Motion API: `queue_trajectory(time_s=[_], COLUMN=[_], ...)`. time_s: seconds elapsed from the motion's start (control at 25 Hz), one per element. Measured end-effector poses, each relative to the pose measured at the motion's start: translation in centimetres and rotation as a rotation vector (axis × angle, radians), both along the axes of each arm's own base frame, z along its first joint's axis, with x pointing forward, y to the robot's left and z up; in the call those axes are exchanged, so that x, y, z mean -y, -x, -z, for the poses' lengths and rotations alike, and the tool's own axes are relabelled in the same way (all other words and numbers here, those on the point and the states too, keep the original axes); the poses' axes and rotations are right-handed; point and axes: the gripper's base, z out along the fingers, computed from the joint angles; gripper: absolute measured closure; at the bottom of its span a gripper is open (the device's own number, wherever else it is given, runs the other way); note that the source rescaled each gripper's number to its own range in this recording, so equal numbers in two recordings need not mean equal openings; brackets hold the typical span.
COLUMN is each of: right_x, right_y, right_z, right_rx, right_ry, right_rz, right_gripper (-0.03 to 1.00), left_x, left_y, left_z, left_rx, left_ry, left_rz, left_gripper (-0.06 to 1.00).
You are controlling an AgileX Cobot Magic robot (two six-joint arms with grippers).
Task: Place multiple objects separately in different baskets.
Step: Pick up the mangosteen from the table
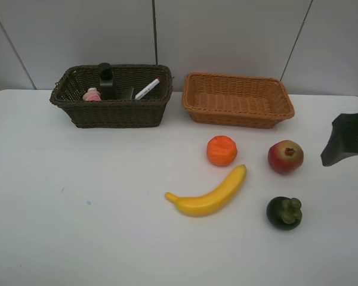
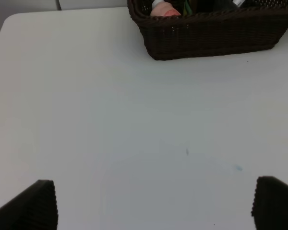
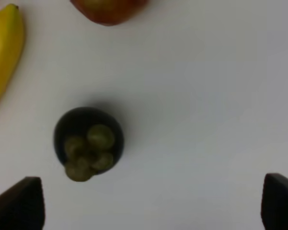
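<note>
The dark brown basket at the back left holds the pink bottle, the black pump bottle, the white marker and a black block. The orange-tan basket beside it is empty. On the table lie the orange, apple, banana and mangosteen. My right gripper hovers open at the right edge, above and to the right of the mangosteen. My left gripper is open over bare table, short of the dark basket.
A white table carries everything, and a grey panelled wall stands behind the baskets. The banana tip and the apple's edge show in the right wrist view. The pink bottle peeks over the dark basket's rim.
</note>
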Motion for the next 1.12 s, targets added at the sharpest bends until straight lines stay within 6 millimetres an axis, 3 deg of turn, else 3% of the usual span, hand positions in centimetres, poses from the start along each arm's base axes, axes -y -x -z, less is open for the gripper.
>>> queue_trajectory(time_s=[0.2, 0.52, 0.76, 1.12], right_x=[-2.1, -5.3, -5.6, -5.1], right_y=[-1.4, -2.4, -3.2, -1.5], right_z=[2.4, 4.9, 7.1, 10.4], right_rx=[-0.114, -0.148, -0.136, -0.091], right_ry=[-0.015, 0.034, 0.063, 0.034], right_rz=[-0.064, -0.184, -0.195, -0.181], right_gripper=[-0.03, -0.03, -0.03, -0.03], left_x=[0.0, 0.0, 0.0, 0.0], left_y=[0.0, 0.0, 0.0, 0.0], left_z=[0.0, 0.0, 0.0, 0.0], left_rx=[0.000, 0.000, 0.000, 0.000], left_ry=[0.000, 0.000, 0.000, 0.000], left_rz=[0.000, 0.000, 0.000, 0.000], left_gripper=[-0.06, -0.06, -0.06, -0.06])
